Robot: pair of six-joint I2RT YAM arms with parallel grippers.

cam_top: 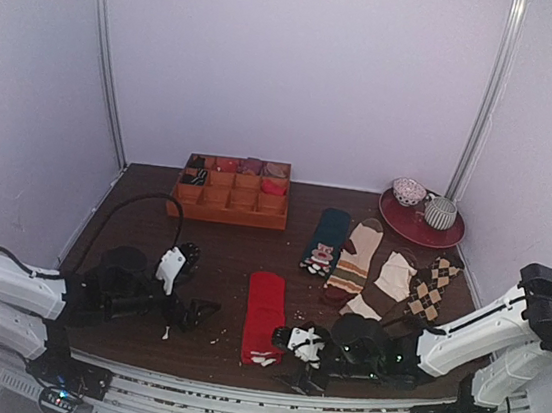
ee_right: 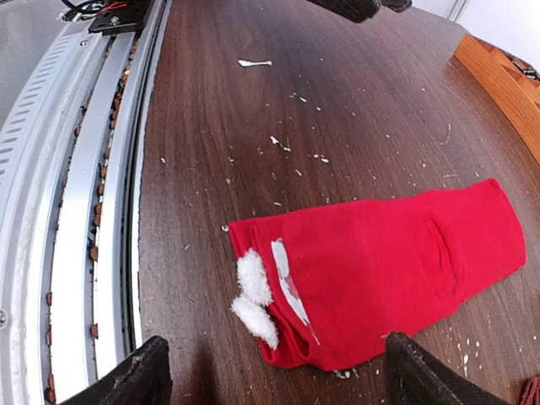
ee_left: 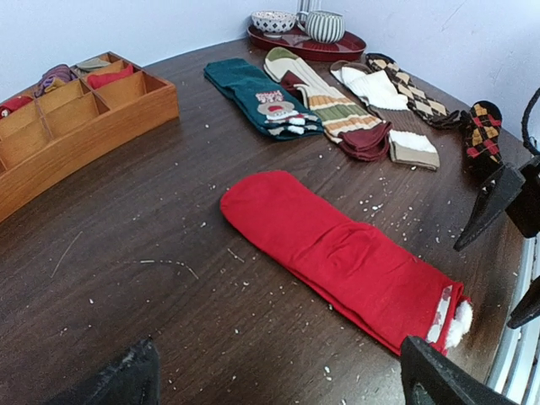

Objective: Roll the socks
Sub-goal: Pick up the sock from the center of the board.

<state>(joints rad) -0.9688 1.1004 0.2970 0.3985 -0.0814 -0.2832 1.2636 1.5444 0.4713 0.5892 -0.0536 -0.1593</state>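
One pair of bright red socks [cam_top: 265, 316] lies flat and unrolled on the dark wooden table [cam_top: 141, 240]. The two are laid one on the other as a single strip near the front edge, running lengthwise away from your arms. The end with the fluffy white marks points toward the metal rail [cam_top: 232, 403] at the near edge.

Your right gripper [cam_top: 295, 344] sits low just beside that white-marked end, on its right, jaws apart. From its own camera the two dark fingers [ee_right: 148, 375] stand wide on either side of the socks [ee_right: 380, 261] and clamp nothing. You cannot tell whether either finger touches the cloth. Your left gripper [cam_top: 198, 310] hangs low over the table to the strip's left, apart from it, jaws spread wide and empty.

Farther back and to the right, other socks lie in a row: a dark teal sock [cam_top: 325, 241] with a bear figure, a striped cream sock [cam_top: 355, 262], a cream-and-brown sock [cam_top: 388, 281] and black argyle socks [cam_top: 433, 281]. Behind them, a red plate [cam_top: 454, 235] holds a patterned bowl [cam_top: 409, 191] and a striped cup [cam_top: 440, 213]. At back centre stands a wooden compartment tray [cam_top: 226, 216] with cloth bundles in its rear row. White crumbs [ee_left: 371, 207] dot the tabletop around the strip.
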